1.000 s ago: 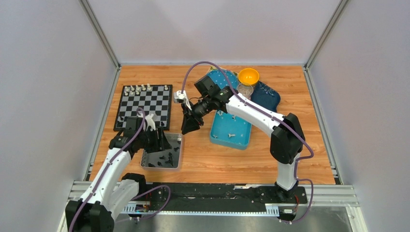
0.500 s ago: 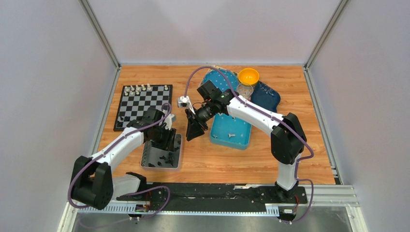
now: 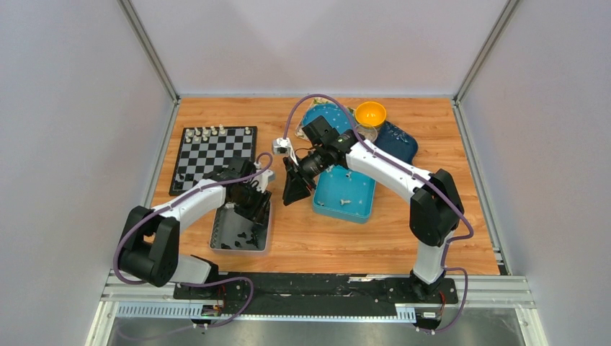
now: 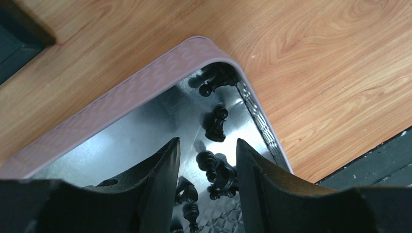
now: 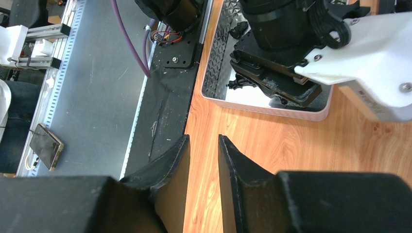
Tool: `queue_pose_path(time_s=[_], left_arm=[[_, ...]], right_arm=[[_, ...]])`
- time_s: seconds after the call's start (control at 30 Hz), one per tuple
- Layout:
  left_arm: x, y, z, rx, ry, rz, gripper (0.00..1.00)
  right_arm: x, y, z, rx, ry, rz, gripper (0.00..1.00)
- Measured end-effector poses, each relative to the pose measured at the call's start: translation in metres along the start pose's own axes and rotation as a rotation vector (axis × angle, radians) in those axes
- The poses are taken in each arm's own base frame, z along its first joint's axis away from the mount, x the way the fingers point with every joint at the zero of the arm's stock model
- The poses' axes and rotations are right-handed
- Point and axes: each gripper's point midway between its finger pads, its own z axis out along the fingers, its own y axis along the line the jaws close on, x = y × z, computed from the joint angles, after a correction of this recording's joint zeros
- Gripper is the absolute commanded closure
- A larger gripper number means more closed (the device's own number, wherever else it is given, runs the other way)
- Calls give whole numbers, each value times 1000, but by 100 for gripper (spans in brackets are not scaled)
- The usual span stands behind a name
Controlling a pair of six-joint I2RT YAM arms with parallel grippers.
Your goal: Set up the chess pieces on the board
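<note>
Left gripper (image 4: 207, 148), jaws spread, hangs over black chessmen (image 4: 215, 125) in the near-left metal tray (image 4: 121, 104), seemingly needing to lower and pinch one for the chessboard (image 3: 215, 158) beyond; right gripper (image 5: 203, 145), narrowly parted, is empty.

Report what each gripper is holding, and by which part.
Nothing is held. The left gripper stands open above black chess pieces in the metal tray; the right gripper is empty too.

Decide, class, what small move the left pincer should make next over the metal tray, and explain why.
Probably lower slightly and close on the black piece seen between its fingers: the left pincer hangs open over the silver tray, holding nothing, and the board has many bare squares.
</note>
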Motion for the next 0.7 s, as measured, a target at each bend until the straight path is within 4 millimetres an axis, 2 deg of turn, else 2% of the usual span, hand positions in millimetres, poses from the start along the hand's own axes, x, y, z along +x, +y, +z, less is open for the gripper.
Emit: queue_pose_path(time_s=[0.2, 0.37, 0.7], left_arm=[[1, -4, 7, 15, 17, 28, 50], [-5, -6, 9, 11, -5, 45, 59], [-3, 0, 12, -38, -18, 26, 68]], right_arm=[[4, -5, -6, 9, -6, 21, 69], [4, -6, -8, 9, -11, 24, 69], [3, -5, -8, 0, -16, 24, 69]])
